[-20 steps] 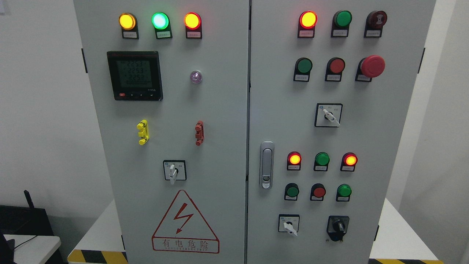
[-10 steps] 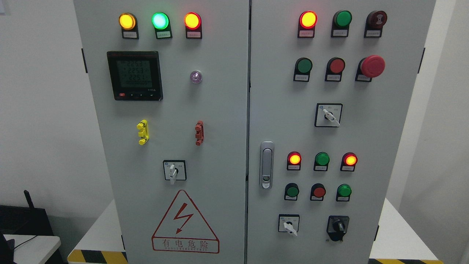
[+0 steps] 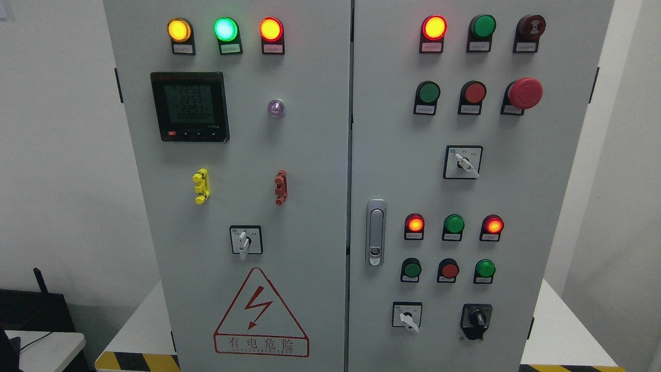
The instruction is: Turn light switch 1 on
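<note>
Largely nothing has changed against the earlier frames: only the digits on the meter (image 3: 190, 107) flicker, and all lamps and switch handles are found as before.

Neither hand is seen, so their state cannot be told.

Cabinet (image 3: 310, 155), grey, two doors, shut.

Left door:
- three lit lamps in a top row: yellow (image 3: 179, 30), green (image 3: 225, 29), red (image 3: 271, 29)
- one small clear lamp (image 3: 276, 108), right of the meter
- two fittings, yellow (image 3: 201, 186) and red (image 3: 280, 187)
- one white-handled rotary switch (image 3: 245, 241), handle pointing down
- one warning sign (image 3: 261, 315), a red triangle with a bolt

Right door:
- top row: one lit red lamp (image 3: 434, 27), one unlit green lamp (image 3: 484, 26), one dark red buzzer (image 3: 532, 27)
- second row: one green button (image 3: 428, 93), one red button (image 3: 474, 93), one red mushroom button (image 3: 525, 93)
- one upper rotary switch (image 3: 463, 162), handle turned to lower right
- one door handle (image 3: 376, 232)
- three small lamps (image 3: 454, 224), the outer two lit red, the middle one green
- three small buttons (image 3: 450, 270), green, red, green
- bottom: one lower white rotary switch (image 3: 407, 315) and one black rotary switch (image 3: 476, 320)

Four rotary switches are counted in all. The labels are too small to be read, so it cannot be told which control is light switch 1.

Around: a table (image 3: 41, 346) at lower left with a black device (image 3: 31, 310) on it; hazard stripes (image 3: 137, 361) at the cabinet's foot. The panel is faced unobstructed.
</note>
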### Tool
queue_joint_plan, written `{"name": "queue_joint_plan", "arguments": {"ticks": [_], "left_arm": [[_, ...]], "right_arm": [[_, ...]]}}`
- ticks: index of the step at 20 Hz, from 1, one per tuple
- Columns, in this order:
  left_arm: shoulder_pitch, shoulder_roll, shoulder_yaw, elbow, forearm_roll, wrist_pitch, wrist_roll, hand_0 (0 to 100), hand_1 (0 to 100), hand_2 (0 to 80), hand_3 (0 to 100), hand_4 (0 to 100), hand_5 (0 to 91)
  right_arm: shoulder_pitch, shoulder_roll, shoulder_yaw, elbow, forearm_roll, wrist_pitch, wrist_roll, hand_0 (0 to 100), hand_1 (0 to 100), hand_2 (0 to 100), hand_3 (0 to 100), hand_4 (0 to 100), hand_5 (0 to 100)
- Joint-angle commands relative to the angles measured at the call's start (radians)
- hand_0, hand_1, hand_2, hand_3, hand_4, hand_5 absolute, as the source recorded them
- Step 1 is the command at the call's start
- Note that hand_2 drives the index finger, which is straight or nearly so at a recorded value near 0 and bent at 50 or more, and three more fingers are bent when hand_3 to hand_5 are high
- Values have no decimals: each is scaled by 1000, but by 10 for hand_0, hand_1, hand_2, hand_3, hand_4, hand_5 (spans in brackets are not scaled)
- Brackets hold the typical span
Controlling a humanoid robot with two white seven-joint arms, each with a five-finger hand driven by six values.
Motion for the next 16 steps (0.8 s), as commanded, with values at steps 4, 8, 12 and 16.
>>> {"name": "queue_joint_plan", "arguments": {"ticks": [4, 8, 12, 16], "left_arm": [[-93, 37, -353, -255, -52, 91, 142, 331, 382, 310, 558, 668, 474], [-130, 39, -444, -255, -54, 125, 188, 345, 384, 329, 584, 698, 518], [-147, 37, -519, -256, -54, 162, 256, 363, 392, 358, 635, 732, 550], [-184, 16, -547, -264, -80, 226, 274, 353, 409, 368, 664, 750, 610]], "right_arm": [[0, 0, 20, 0, -26, 0, -1, 120, 389, 0, 0, 0, 0], [0, 0, 20, 0, -26, 0, -1, 120, 389, 0, 0, 0, 0], [0, 0, 20, 1, -26, 0, -1, 120, 389, 0, 0, 0, 0], [0, 0, 20, 0, -26, 0, -1, 120, 389, 0, 0, 0, 0]]}}
